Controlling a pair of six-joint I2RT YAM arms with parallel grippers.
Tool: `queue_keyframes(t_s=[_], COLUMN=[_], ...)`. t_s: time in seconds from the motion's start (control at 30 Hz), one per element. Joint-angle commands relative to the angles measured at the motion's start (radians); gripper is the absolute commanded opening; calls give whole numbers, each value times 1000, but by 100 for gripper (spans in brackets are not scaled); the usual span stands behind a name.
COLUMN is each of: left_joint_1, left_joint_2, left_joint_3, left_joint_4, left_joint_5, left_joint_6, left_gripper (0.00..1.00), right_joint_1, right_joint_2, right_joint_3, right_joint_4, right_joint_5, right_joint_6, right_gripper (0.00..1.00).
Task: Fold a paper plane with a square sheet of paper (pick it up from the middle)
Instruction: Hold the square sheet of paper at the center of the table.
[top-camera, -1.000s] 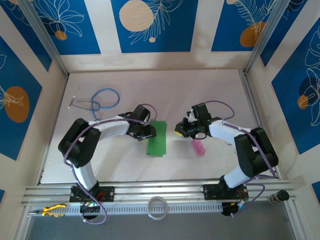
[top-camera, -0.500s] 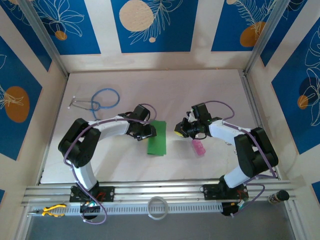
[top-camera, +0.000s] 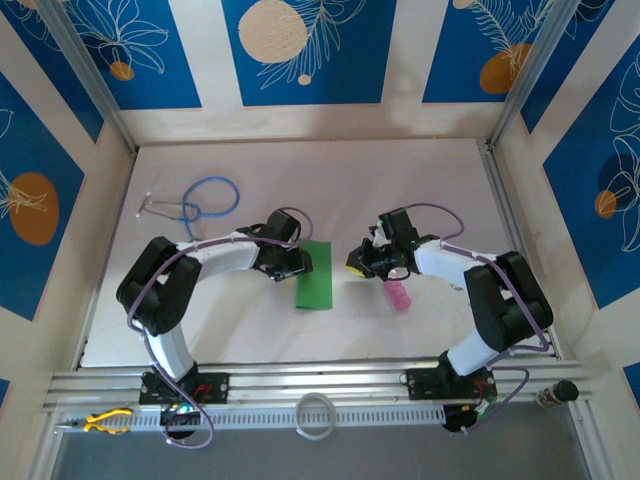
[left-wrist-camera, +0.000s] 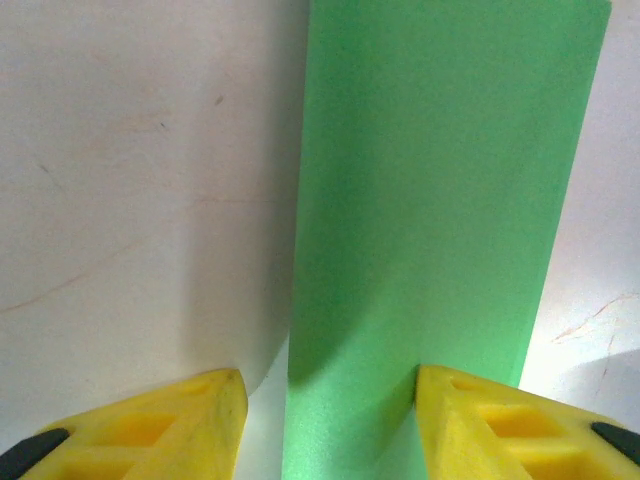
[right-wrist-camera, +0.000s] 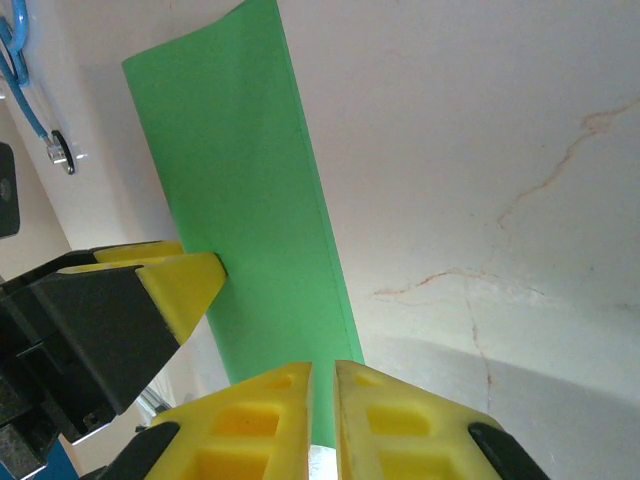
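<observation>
The square sheet of paper (top-camera: 314, 276) lies flat on the table, folded into a narrow bright-green strip (left-wrist-camera: 430, 200). My left gripper (top-camera: 298, 262) is at the strip's left side, open (left-wrist-camera: 330, 385). Its jaws stand astride the left long edge of the strip: one fingertip (left-wrist-camera: 455, 400) rests over the green, the other is off it on bare table. My right gripper (top-camera: 358, 265) sits just right of the strip, its fingers nearly together (right-wrist-camera: 323, 370) over bare table beside the paper (right-wrist-camera: 240, 200). They do not touch the paper. The left gripper's finger (right-wrist-camera: 185, 285) shows at the strip's far side.
A small pink bottle (top-camera: 398, 295) lies just right of and nearer than the right gripper. A blue-tubed stethoscope (top-camera: 200, 198) lies at the far left of the table. Patterned walls close in the back and both sides.
The right gripper has edged slightly left toward the paper. The left jaws have opened a little. The paper has not moved.
</observation>
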Motion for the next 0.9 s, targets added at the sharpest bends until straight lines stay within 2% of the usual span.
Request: queue_keyframes(t_s=[0.0, 0.4, 0.87], left_joint_1=[8, 9, 9], left_joint_2=[18, 60, 87], left_joint_3=[-1, 7, 19], left_joint_4=[-19, -11, -34], left_joint_5=[-54, -30, -51], left_joint_6=[-5, 0, 5], left_gripper=[50, 55, 55], right_joint_1=[7, 14, 17], right_joint_2=[12, 12, 15], right_joint_3=[25, 28, 31], right_joint_4=[-20, -21, -22], right_joint_5=[-25, -25, -23], right_joint_6=[-1, -1, -5], right_gripper=[14, 15, 15])
